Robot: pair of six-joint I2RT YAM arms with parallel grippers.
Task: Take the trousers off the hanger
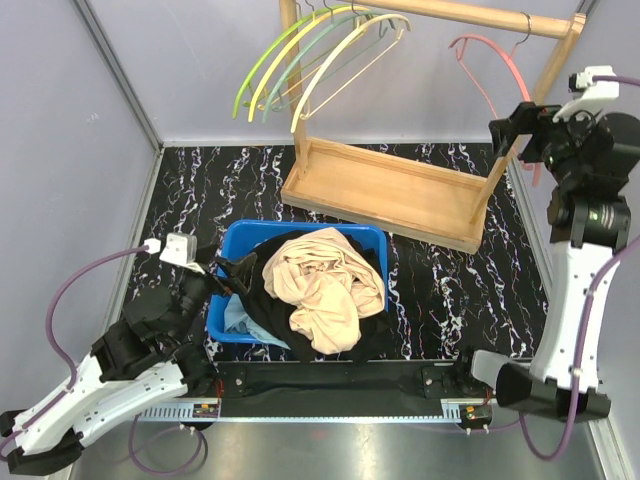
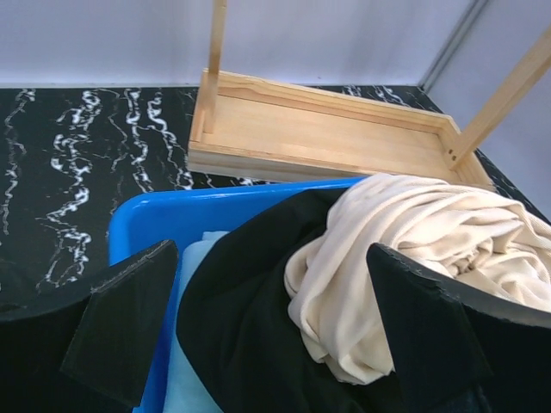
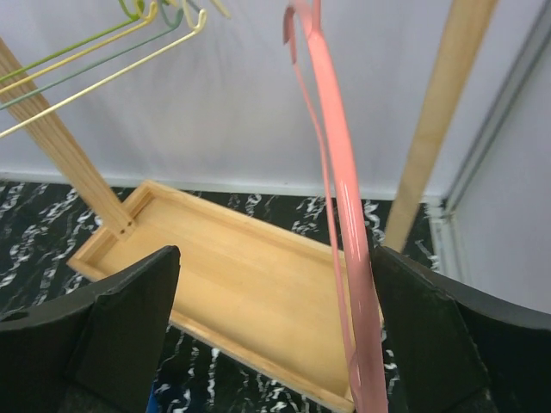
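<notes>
While the left claw (image 2: pixel 271 275) sits low at the near left of the desk (image 1: pixel 440 280), its fingers are spread wide over the left rim of the blue bin (image 1: pixel 300 228) and grip nothing. Inside the bin the trousers lie heaped: the beige trousers (image 1: pixel 320 285) crumpled on top, black trousers (image 2: pixel 241 318) beneath and around them, and a strip of light blue trousers (image 1: pixel 238 318) against the left wall. Behind the bin stands the wooden rack (image 1: pixel 390 190) with its tray base. At the far right the right claw (image 3: pixel 275 267) is raised, fingers apart, with the pink hanger (image 3: pixel 340 172) passing between them, unpinched. Yellow, green and cream hangers (image 1: pixel 300 60) hang from the rail (image 1: pixel 470 15) at the left.
</notes>
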